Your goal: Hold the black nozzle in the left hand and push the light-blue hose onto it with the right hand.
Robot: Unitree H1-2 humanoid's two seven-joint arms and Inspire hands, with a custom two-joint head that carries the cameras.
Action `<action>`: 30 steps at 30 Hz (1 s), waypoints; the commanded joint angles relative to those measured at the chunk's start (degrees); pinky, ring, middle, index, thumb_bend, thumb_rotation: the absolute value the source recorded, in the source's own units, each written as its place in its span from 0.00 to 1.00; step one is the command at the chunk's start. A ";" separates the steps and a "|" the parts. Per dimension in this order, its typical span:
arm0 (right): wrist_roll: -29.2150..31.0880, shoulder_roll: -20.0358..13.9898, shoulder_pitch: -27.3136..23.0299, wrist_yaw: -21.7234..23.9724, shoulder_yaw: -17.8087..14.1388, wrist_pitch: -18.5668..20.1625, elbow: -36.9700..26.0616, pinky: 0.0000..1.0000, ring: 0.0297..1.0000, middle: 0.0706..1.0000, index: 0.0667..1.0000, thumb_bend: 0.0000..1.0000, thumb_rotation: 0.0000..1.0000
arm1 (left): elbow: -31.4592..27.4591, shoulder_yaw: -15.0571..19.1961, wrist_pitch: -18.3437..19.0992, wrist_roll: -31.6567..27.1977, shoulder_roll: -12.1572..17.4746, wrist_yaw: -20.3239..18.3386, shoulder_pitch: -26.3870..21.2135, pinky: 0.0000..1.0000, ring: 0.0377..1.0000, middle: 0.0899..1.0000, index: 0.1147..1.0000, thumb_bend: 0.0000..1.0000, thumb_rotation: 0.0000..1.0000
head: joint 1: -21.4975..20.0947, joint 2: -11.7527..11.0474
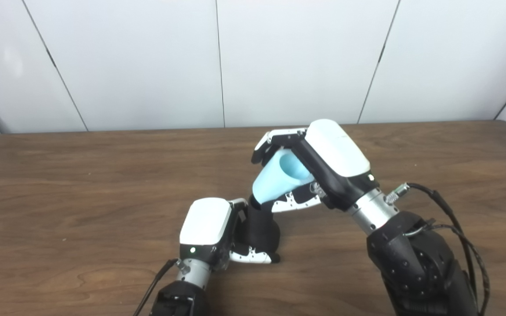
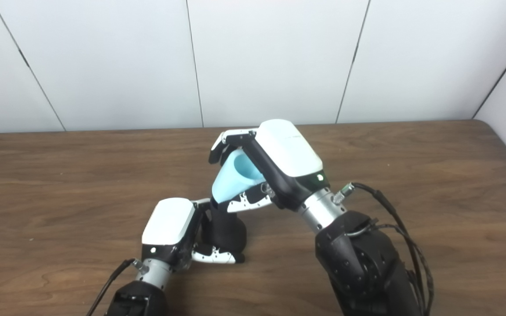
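My left hand [image 1: 218,230] is shut on the black nozzle [image 1: 262,228], which stands upright on the wooden table [image 1: 81,184] near the front centre. The light-blue hose [image 1: 277,180], a short flared piece with its wide open end facing up and right, is held in my right hand [image 1: 319,162]. Its narrow lower end meets the top of the nozzle at about a tilt. The right hand's fingers [image 1: 279,138] wrap over the hose from behind and its thumb [image 1: 294,202] presses underneath. In the right eye view the hose [image 2: 235,177] sits just above the nozzle [image 2: 227,230].
The table's back edge runs along a white panelled wall [image 1: 279,61]. Black cables [image 1: 450,219] loop off my right wrist toward the right front. My right forearm [image 1: 415,263] fills the lower right.
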 commanded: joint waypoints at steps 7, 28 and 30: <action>-0.82 0.27 -1.25 -1.66 -0.47 -2.70 -0.21 0.26 0.38 0.49 0.51 0.49 0.00 | 2.94 -3.78 0.70 -0.52 -0.25 -7.83 3.31 0.36 0.45 0.48 0.41 0.48 0.00 | 0.25 0.51; 0.26 0.54 -0.43 0.07 -0.69 -1.19 0.65 0.26 0.37 0.49 0.51 0.49 0.00 | 2.99 -4.25 1.42 0.08 -0.51 -7.88 3.43 0.37 0.44 0.46 0.41 0.48 0.00 | 0.64 0.84; 0.72 0.71 -0.47 -0.22 -0.72 -1.30 0.86 0.26 0.38 0.50 0.50 0.49 0.00 | 2.88 -4.28 1.36 0.03 -0.52 -7.85 3.46 0.37 0.44 0.46 0.41 0.48 0.00 | 0.64 0.89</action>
